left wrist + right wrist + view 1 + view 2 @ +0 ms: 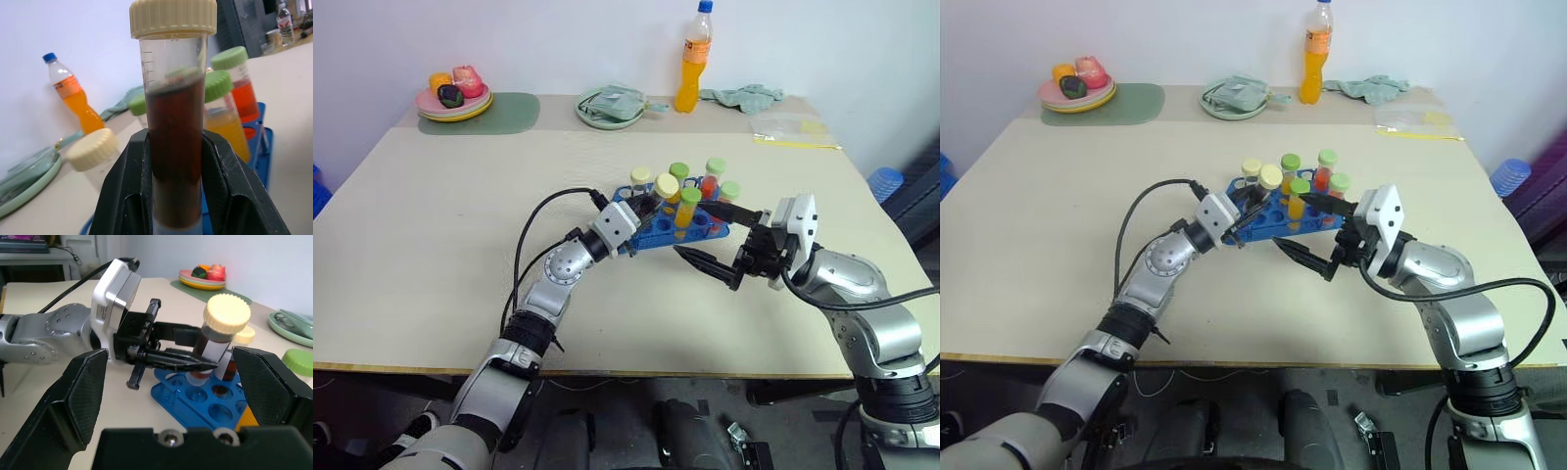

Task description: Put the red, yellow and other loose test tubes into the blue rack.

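Dark brown test tube [176, 161], cream cap uppermost, long axis near upright, clamped between the fingers of the left gripper [195, 366] just above the near-left corner of the blue rack [195, 399]. Right gripper [715, 240], fingers spread wide, stands beside the rack, holding nothing.

Left hand [648, 206] clamped tight (arm reaching forward); right hand [713, 237] spread wide, level.

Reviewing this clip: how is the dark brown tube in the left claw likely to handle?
The dark brown tube looks rigid, since the left claw clamps it without denting. Its smooth round wall may slip or roll if dropped. Mostly full, so probably weighty for its size.
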